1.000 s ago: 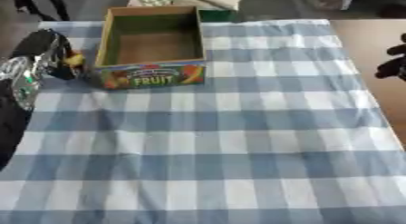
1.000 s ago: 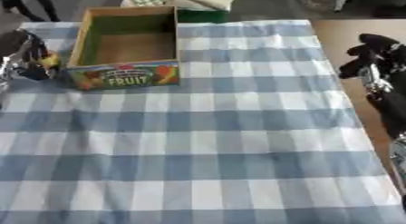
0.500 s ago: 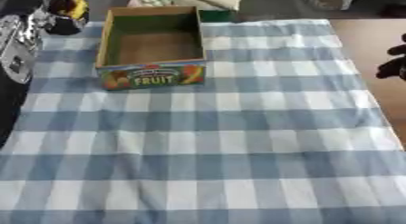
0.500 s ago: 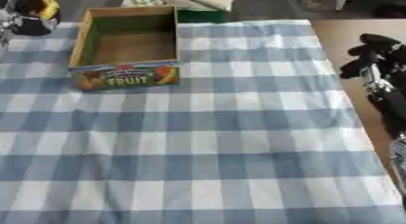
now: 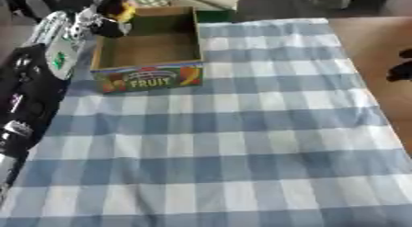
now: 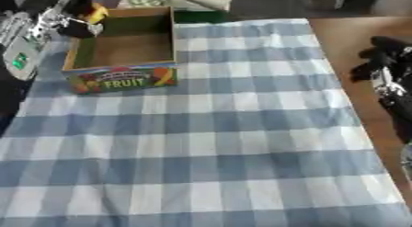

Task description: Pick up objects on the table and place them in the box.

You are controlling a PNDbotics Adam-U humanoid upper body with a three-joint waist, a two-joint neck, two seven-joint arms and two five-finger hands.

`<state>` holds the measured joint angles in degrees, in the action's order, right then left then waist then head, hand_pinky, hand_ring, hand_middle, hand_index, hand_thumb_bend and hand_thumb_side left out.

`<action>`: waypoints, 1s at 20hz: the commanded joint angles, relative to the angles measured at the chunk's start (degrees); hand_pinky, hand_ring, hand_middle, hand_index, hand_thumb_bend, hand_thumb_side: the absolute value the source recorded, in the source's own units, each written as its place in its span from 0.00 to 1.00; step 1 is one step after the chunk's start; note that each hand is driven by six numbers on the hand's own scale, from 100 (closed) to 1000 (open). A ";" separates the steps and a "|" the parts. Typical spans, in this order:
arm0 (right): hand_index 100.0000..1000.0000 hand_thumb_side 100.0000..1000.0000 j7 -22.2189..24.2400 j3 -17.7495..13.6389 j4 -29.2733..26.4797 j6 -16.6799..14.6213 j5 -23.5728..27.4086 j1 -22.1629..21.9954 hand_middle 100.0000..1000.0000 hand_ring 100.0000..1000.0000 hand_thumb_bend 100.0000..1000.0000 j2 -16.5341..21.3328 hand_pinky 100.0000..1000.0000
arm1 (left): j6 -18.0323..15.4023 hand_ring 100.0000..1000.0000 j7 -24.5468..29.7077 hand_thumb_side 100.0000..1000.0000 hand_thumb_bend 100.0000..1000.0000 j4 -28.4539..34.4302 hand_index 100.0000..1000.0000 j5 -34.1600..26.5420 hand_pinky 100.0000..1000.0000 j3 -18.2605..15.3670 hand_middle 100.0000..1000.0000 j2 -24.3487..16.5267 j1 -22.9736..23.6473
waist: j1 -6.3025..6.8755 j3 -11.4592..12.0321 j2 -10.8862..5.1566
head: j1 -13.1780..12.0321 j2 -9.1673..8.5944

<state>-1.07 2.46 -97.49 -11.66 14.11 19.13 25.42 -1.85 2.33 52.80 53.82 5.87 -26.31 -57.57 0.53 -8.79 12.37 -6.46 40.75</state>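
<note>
Left eye view's upper left shows the left hand (image 5: 103, 17) curled round a small yellow object (image 5: 125, 11) over the far left corner of the fruit box (image 5: 149, 79), while the right hand (image 6: 385, 60) rests at the right edge, fingers unclear.

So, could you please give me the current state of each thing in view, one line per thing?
Fruit box: upright, open-topped, nothing visible inside.
Left hand: at the box's far left corner, fingers curled round a small yellow object.
Yellow object: held above the box's far left corner, not yet released.
Right hand: idle at the table's right edge, off the cloth, fingers open, holding nothing.
Checked tablecloth: spread flat, nothing lying on it besides the box.
</note>
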 commanded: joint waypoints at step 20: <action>0.78 0.34 0.22 -0.76 -0.23 -0.28 0.00 0.36 0.58 0.52 0.00 0.51 0.52 | 0.85 0.62 -4.22 0.33 0.44 22.58 0.68 -25.58 0.61 -5.05 0.60 -5.56 10.32 | -0.63 2.53 -1.18 | 0.54 -0.36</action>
<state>-0.81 2.41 -97.25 -11.80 14.13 19.09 24.99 -1.85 -0.15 71.05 32.30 2.20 -29.23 -46.55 -0.03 -6.17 12.35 -6.11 40.70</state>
